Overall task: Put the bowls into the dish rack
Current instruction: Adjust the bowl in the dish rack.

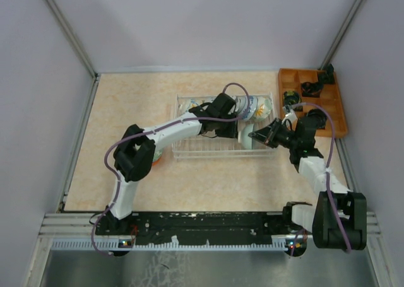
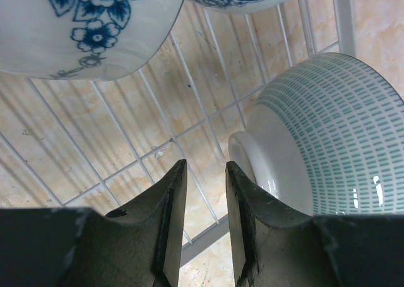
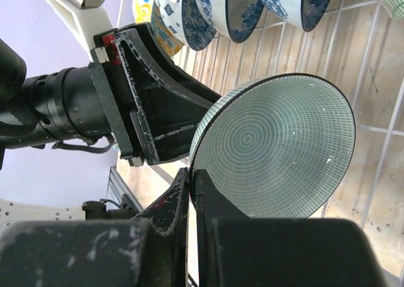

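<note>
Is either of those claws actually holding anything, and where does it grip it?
The right gripper pinches the green-patterned bowl by its rim; the left gripper holds nothing.

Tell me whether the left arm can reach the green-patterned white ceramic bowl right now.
Probably yes: the left fingers sit empty beside the green-patterned white ceramic bowl, nothing between, though the right fingers pinch its rim.

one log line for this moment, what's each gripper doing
right gripper: shut on rim of green-patterned white ceramic bowl | bowl: tipped on edge in pale wire dish rack | left gripper: slightly open, empty
</note>
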`<action>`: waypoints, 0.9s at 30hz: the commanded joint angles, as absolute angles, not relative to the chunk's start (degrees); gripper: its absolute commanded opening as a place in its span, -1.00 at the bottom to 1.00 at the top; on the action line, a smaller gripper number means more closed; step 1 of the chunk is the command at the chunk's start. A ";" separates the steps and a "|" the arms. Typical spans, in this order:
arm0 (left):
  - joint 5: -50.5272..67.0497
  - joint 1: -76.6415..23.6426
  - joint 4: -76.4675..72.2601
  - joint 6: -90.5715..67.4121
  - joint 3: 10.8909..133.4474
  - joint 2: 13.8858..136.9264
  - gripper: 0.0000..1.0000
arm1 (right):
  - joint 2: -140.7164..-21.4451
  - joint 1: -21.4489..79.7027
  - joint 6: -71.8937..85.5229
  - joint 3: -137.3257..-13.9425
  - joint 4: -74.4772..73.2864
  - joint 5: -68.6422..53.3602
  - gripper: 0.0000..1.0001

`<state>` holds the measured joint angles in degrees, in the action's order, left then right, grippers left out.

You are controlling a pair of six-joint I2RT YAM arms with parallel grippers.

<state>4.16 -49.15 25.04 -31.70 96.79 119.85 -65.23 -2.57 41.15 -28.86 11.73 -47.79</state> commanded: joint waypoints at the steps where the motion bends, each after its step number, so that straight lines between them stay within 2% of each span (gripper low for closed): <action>1: 5.89 -49.40 22.89 -32.24 95.71 115.76 -0.26 | -64.34 -3.32 39.46 -27.52 6.68 -49.14 -1.00; 6: 7.48 -49.39 18.52 -33.22 90.47 112.10 -0.18 | -64.50 -3.52 38.99 -27.29 6.34 -49.13 -1.00; 11: 8.71 -49.48 18.41 -33.67 89.80 111.67 -0.19 | -64.49 -3.65 37.58 -27.34 4.28 -48.30 -0.99; 18: 9.49 -49.90 18.11 -33.85 91.06 112.52 -0.20 | -63.52 -4.11 35.58 -27.76 0.85 -47.06 -0.80; 23: 9.39 -50.34 18.53 -33.84 92.02 112.86 -0.21 | -62.81 -4.72 34.33 -28.05 -1.30 -46.26 -0.77; 25: 9.25 -50.44 18.87 -33.77 92.46 113.00 -0.21 | -62.60 -4.91 34.13 -28.03 -1.61 -46.22 -0.82; 27: 9.07 -50.59 19.09 -33.69 92.71 112.99 -0.22 | -62.53 -5.01 34.12 -27.96 -1.52 -46.27 -1.00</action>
<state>8.60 -50.17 19.84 -33.63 90.30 113.49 -63.31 -4.29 35.20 -28.86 4.56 -47.35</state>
